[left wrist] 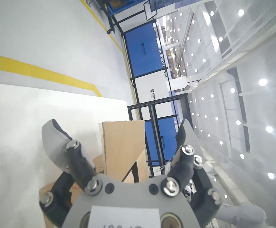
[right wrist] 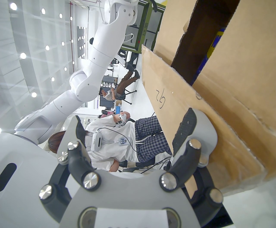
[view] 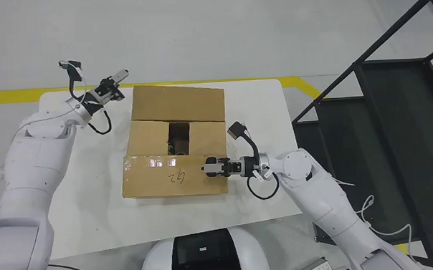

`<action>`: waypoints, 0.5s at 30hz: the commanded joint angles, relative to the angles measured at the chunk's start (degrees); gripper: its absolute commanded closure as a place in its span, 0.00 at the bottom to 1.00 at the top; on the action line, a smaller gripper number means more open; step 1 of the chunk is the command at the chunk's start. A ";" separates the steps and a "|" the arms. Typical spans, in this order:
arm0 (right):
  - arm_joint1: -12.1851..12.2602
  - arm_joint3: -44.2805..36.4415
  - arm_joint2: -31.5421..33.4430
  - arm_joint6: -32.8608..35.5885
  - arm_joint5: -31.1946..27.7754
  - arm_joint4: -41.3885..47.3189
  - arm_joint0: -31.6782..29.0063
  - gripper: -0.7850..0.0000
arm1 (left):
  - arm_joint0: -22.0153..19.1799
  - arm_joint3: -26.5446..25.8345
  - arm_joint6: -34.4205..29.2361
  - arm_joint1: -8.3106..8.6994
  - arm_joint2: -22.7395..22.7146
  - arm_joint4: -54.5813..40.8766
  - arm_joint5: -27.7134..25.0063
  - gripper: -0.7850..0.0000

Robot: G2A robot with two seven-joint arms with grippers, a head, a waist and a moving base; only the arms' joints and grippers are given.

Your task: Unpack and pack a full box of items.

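Looking down, I see the box (view: 176,104) on the surface (view: 258,105), contents hidden in shadow. My left hand (view: 118,82) is spread empty near its far corner; my right hand (view: 207,166) likewise, perhaps touching the near flap (view: 161,181).

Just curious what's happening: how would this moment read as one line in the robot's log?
box: on table, top partly open | left gripper: open, off far corner | right gripper: open, at near flap

The box (view: 177,104) has a handwritten mark, seemingly "62", on its near flap (right wrist: 160,97). Blue and white panels (left wrist: 142,56) in the room behind carry printed logos. A blue pack (right wrist: 217,41) inside the box shows yellow lettering, too little of it to read.
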 commanded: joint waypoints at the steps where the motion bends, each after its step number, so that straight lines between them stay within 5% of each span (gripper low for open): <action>1: 0.00 0.00 0.00 0.00 0.00 0.00 0.00 0.00 | -0.84 2.19 0.08 -1.04 1.30 -0.18 -0.77 0.00; 15: 0.00 0.00 0.00 0.00 0.00 0.00 0.00 0.00 | -6.46 12.46 0.22 -6.38 6.05 0.51 -2.88 0.00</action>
